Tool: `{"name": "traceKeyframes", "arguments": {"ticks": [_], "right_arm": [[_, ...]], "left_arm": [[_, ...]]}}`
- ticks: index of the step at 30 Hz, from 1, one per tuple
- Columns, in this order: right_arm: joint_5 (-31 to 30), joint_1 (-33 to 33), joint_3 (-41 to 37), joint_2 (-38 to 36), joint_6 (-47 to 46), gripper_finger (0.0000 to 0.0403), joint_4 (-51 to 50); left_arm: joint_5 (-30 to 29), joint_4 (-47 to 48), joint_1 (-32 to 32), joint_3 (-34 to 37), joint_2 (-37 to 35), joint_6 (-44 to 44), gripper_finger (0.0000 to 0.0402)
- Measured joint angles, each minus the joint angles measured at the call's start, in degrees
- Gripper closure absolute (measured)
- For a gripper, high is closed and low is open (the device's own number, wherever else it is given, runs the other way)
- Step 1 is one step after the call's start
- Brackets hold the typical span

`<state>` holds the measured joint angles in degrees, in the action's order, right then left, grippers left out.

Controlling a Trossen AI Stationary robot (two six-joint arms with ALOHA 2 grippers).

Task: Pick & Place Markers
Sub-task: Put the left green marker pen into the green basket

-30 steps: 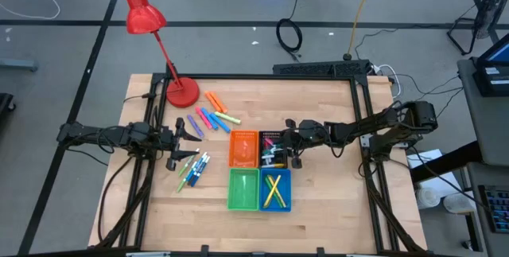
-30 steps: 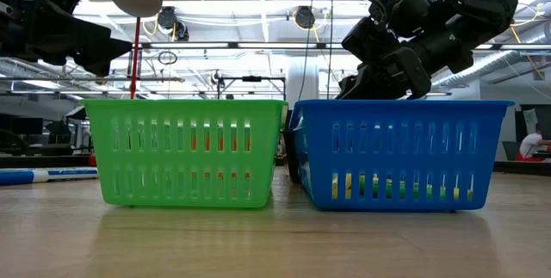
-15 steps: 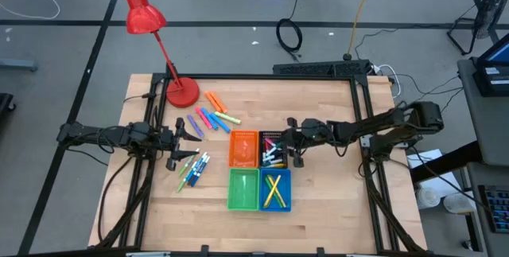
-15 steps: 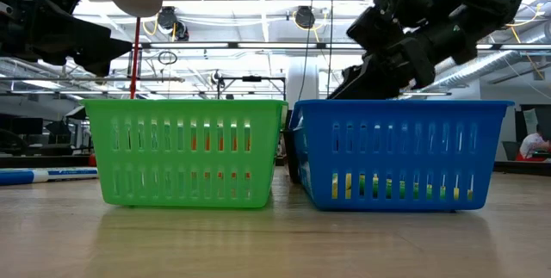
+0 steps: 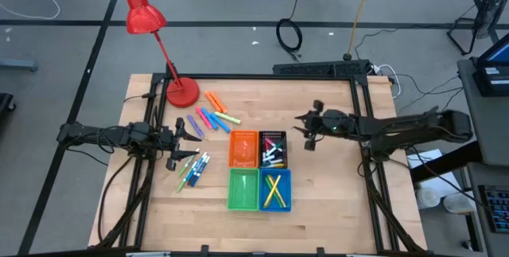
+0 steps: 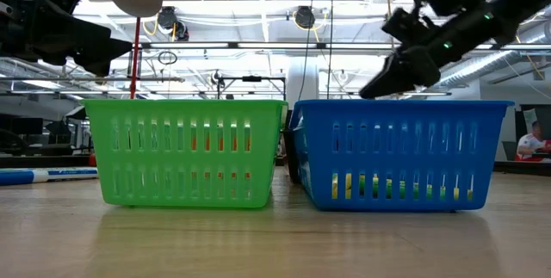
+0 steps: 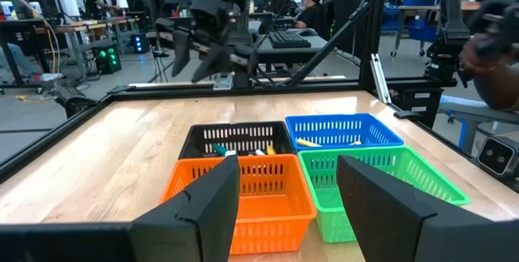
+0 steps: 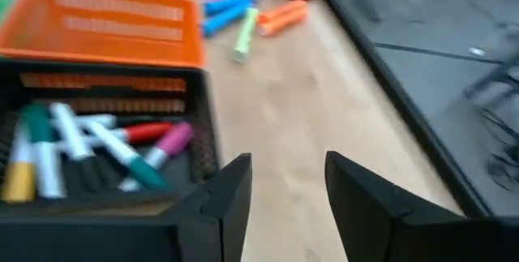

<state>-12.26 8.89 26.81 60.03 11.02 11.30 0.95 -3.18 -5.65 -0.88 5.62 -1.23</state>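
Loose markers in orange, pink, blue, purple and yellow-green (image 5: 213,116) lie flat on the wood near the lamp base. White markers with coloured caps (image 5: 193,168) lie near the table's left side. More markers (image 8: 97,144) lie in the black bin (image 5: 273,148), and yellow ones (image 5: 274,189) in the blue bin. My right gripper (image 5: 302,130) hovers open and empty just right of the black bin, above the table (image 8: 288,181). My left gripper (image 5: 193,130) waits open and empty over the table's left part, between the two loose groups (image 7: 288,193).
Four small bins stand in a square at mid-table: orange (image 5: 244,148), black, green (image 5: 243,189) and blue (image 5: 275,191). A red desk lamp's base (image 5: 181,91) sits at the far left. Bare wood lies right of the bins (image 5: 334,177) and along the near edge.
My right gripper has drawn back from over the black bin toward the table's right edge and slightly toward the far edge, rising as it went. The markers in the black bin lie uncovered now. My left arm has kept still.
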Motion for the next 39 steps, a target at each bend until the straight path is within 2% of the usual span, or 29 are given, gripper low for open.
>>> {"name": "traceKeyframes", "arguments": {"ticks": [8,15,19,22,29,39], "right_arm": [[-1.5,4.6,-9.9,-13.5,-2.7,0.0269,7.5],[-1.3,4.6,-18.6,-23.7,-2.5,0.0273,14.0],[-1.2,4.3,-21.8,-29.5,-3.2,0.0273,13.8],[-0.8,3.0,-22.6,-33.8,-4.3,0.0273,11.1],[6.5,-0.7,-22.7,-42.9,-8.8,0.0273,-3.2],[7.1,-3.8,-22.8,-54.9,-7.2,0.0284,-11.9]], "left_arm": [[0.0,0.0,0.0,0.0,0.0,0.0,0.0190],[0.0,0.0,0.0,0.0,0.0,0.0,0.0190],[0.0,0.0,0.0,0.0,0.0,0.0,0.0190],[0.0,0.0,0.0,0.0,0.0,0.0,0.0190],[0.0,0.0,0.0,0.0,0.0,0.0,0.0190],[0.0,0.0,0.0,0.0,0.0,0.0,0.0190]]}}
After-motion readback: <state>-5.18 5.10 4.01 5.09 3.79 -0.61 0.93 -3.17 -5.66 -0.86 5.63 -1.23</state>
